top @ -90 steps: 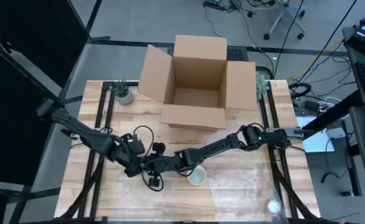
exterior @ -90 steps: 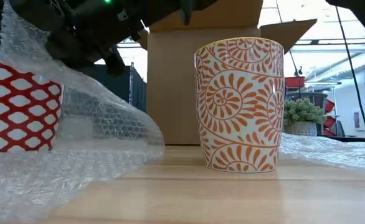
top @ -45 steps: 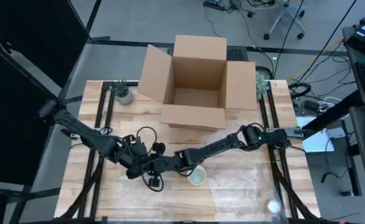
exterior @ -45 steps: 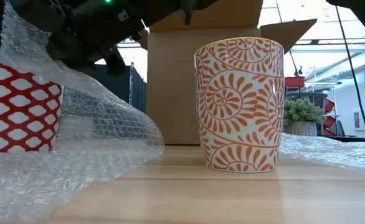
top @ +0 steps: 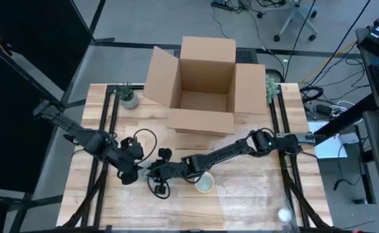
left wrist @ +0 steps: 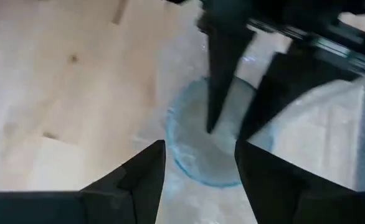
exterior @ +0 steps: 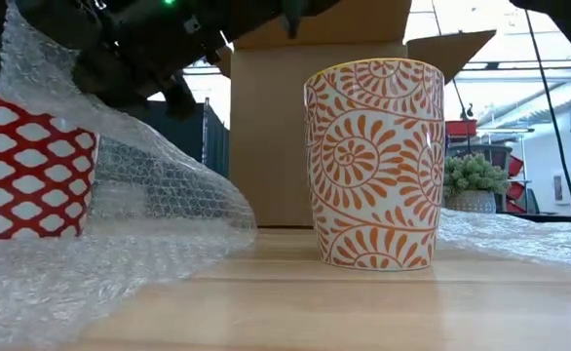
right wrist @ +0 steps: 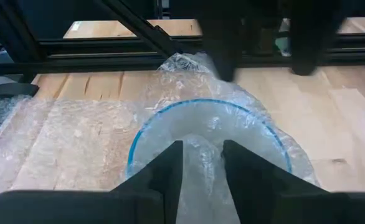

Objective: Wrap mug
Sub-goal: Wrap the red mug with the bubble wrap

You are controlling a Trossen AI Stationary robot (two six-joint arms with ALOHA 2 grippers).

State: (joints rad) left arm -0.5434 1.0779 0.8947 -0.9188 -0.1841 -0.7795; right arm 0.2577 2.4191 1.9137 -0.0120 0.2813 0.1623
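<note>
- Mug [right wrist: 207,146], blue-rimmed, stands on the table [top: 254,200] inside bubble wrap [right wrist: 76,137].
- Our right gripper [right wrist: 202,163] pinches wrap at its rim; left gripper [left wrist: 200,163] hangs released.
- We should tuck the wrap inward, keeping the mug upright.

High view looks straight down; low view sits level, close to the orange mug [exterior: 374,164]; both wrist views seemingly share the blue-rimmed mug [right wrist: 207,134].

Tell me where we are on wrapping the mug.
Partly done: bubble wrap already drapes over the red-patterned mug. In hand: the right gripper is pushing wrap into the mug's blue-rimmed mouth, with the left gripper open just beside it. Left: close the wrap. The orange swirl cup is bare and the cardboard box looks empty.
</note>
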